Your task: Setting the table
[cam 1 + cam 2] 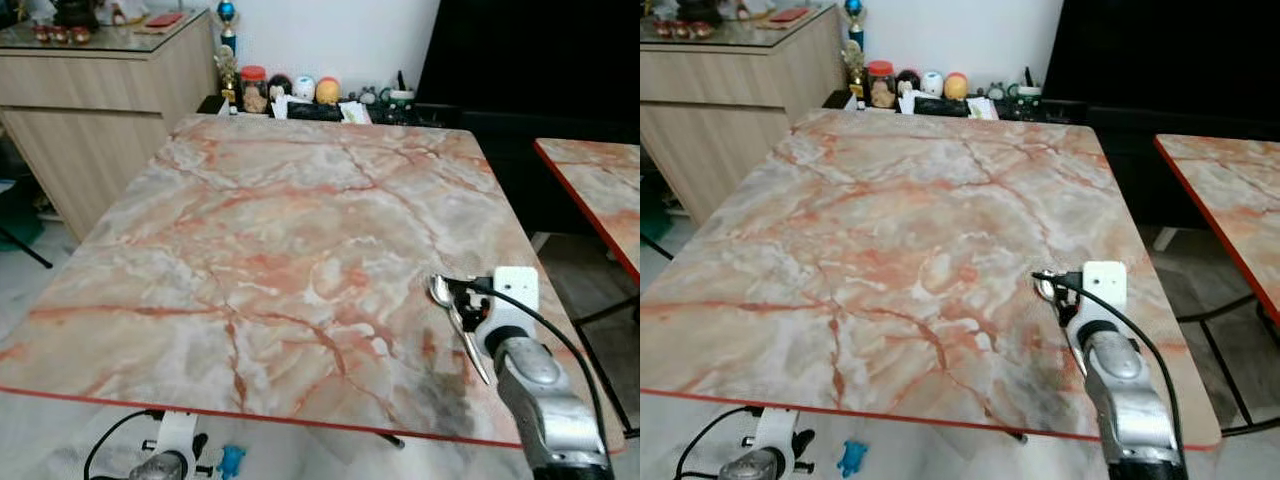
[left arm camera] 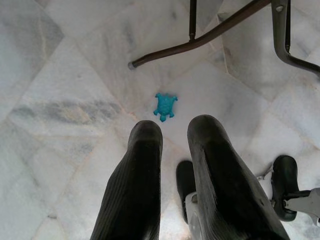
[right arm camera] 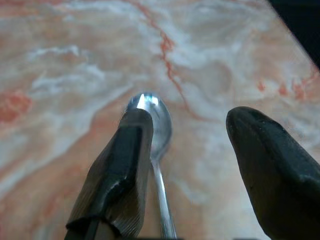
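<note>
A metal spoon lies flat on the marble-patterned table, near the table's right edge and towards the front. My right gripper is low over the spoon's handle. In the right wrist view the right gripper is open, and the spoon lies along the inner side of one finger; the other finger stands well apart from it. My left gripper hangs below the table's front edge, fingers slightly apart with nothing between them.
A second table of the same pattern stands to the right across a narrow gap. A wooden sideboard is at the back left, with jars and small items behind the table. A blue turtle toy lies on the floor by the table legs.
</note>
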`<state>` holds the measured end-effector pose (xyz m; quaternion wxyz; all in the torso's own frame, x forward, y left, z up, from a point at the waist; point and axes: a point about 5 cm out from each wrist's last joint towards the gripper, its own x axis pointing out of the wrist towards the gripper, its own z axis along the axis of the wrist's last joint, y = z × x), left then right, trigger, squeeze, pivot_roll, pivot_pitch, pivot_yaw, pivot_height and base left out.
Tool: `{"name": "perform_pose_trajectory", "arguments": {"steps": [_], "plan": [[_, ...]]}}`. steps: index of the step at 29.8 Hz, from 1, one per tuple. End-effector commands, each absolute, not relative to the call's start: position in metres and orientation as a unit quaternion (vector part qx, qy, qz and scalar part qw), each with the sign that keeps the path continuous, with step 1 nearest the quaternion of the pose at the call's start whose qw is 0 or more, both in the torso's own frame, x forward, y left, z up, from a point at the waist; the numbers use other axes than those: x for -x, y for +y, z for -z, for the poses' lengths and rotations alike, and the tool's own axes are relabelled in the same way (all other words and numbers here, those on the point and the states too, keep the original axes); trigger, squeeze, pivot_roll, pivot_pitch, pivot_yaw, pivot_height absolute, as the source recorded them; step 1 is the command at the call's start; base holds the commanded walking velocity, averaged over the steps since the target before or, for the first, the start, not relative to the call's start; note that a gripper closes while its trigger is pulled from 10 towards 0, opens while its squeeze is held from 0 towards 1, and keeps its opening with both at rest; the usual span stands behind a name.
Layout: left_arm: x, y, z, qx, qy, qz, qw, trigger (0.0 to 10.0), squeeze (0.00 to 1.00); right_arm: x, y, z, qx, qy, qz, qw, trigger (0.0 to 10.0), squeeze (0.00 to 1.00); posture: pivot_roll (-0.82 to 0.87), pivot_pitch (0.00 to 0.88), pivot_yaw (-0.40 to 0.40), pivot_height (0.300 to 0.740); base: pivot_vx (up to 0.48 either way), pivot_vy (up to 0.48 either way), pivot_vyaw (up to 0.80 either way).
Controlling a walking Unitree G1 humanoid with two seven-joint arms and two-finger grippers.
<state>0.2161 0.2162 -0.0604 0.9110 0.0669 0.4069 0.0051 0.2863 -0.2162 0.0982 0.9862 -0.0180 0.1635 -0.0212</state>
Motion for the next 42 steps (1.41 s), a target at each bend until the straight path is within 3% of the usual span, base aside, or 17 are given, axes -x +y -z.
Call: {"name": "perform_pose_trajectory", "arguments": {"steps": [1, 3, 16, 42], "plan": [[-0.215, 0.217, 0.061, -0.068, 0.412, -0.004, 0.909, 10.0, 0.00, -0.285, -0.214, -0.100, 0.015, 0.164, 0.000, 0.986, 10.0, 0.00, 0.08, 0.013, -0.044, 0.740, 0.000, 0.000, 0.00], [-0.215, 0.217, 0.061, -0.067, 0.412, -0.005, 0.909, 10.0, 0.00, -0.282, -0.212, -0.096, 0.025, 0.180, -0.037, 0.983, 10.0, 0.00, 0.08, 0.014, -0.043, 0.740, 0.000, 0.000, 0.00], [-0.213, 0.220, 0.062, -0.069, 0.415, -0.008, 0.907, 10.0, 0.00, -0.277, -0.232, -0.090, 0.029, 0.216, -0.026, 0.976, 10.0, 0.00, 0.08, 0.012, -0.039, 0.740, 0.000, 0.000, 0.00], [-0.215, 0.220, 0.061, -0.076, 0.414, -0.001, 0.907, 10.0, 0.00, -0.283, -0.223, -0.069, -0.007, 0.220, -0.043, 0.975, 10.0, 0.00, 0.09, 0.000, -0.033, 0.740, 0.000, 0.000, 0.00]]}}
